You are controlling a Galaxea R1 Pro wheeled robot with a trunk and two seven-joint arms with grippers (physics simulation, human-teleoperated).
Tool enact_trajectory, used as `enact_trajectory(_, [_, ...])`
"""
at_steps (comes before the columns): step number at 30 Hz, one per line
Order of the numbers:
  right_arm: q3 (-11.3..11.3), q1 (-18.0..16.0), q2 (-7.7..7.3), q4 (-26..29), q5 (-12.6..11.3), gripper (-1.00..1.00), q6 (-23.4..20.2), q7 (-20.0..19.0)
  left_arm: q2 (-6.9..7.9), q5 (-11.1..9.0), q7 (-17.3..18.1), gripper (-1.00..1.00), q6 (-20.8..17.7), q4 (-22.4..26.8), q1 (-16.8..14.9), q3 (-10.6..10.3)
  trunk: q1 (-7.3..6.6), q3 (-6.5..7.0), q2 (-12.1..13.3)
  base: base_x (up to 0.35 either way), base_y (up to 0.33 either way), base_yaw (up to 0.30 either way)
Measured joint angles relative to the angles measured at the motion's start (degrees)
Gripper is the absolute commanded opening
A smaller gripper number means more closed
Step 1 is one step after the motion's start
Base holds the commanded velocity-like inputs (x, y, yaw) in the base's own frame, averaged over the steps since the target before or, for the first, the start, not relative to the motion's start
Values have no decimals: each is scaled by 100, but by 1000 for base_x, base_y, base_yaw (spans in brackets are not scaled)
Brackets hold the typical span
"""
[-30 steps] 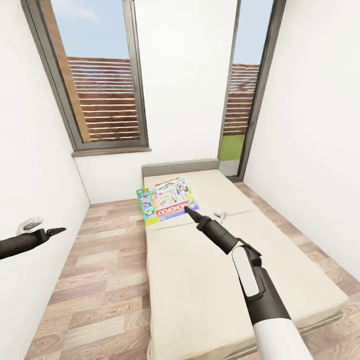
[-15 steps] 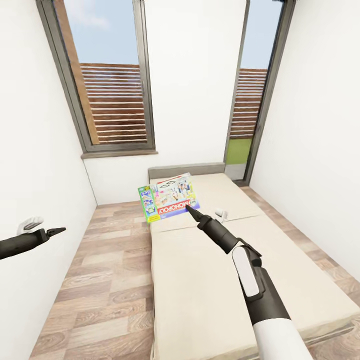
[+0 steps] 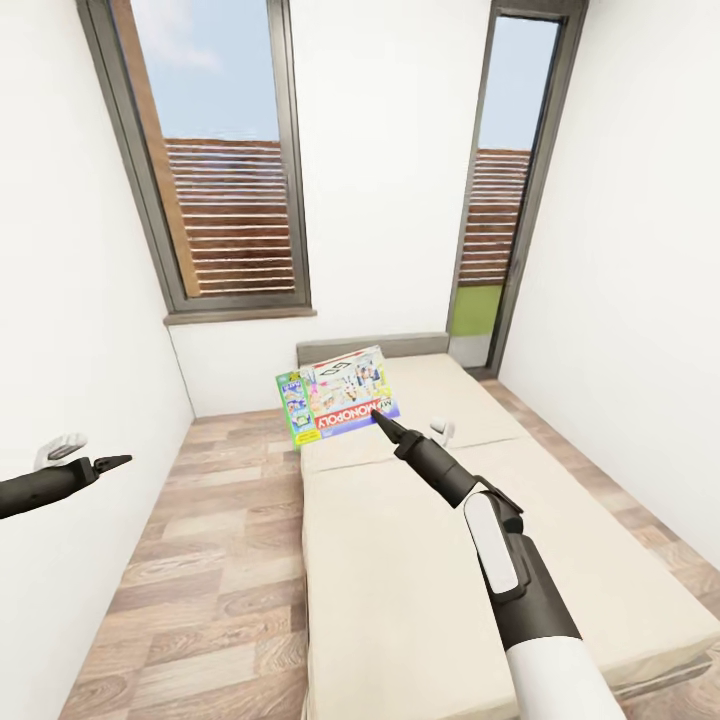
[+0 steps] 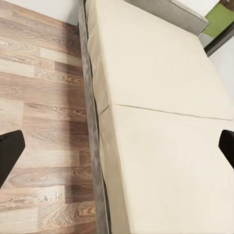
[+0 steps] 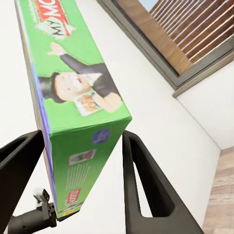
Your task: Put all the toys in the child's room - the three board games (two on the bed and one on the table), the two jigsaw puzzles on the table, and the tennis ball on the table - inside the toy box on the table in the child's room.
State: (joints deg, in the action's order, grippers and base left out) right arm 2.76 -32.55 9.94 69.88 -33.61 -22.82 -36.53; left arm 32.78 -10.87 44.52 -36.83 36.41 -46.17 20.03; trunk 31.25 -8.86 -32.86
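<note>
White-lidded Monopoly board game (image 3: pixel 345 397) is clamped by its edge between the right gripper's (image 3: pixel 381 421) fingers, lifted over the bed (image 3: pixel 400 560), while the left gripper (image 3: pixel 112 462) hangs open, so next comes carrying it to the toy box.

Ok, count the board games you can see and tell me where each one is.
1: the Monopoly box, held off the bed in the right gripper, a finger on each face. Another could be hidden behind it.
</note>
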Motion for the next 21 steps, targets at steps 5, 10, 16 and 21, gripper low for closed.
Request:
enact_trajectory(5, [-1, 0, 0, -1, 52, -100, -10, 4, 1, -3, 0, 100, 0, 1, 2, 0, 0, 47, 0, 0, 0, 98])
enact_trajectory(10, [8, 0, -35, -11, 76, -100, -44, 11, 5, -3, 2, 100, 0, 2, 3, 0, 0, 91, 1, 0, 0, 153])
enact_trajectory(16, [1, 8, -73, 37, 92, -100, -75, 1, -3, -3, 2, 100, -2, 1, 2, 0, 0, 140, 1, 0, 0, 189])
enact_trajectory(21, [-1, 8, -76, 12, 113, -100, -49, 1, 0, -3, 9, 100, -8, 1, 1, 0, 0, 175, 1, 0, 0, 179])
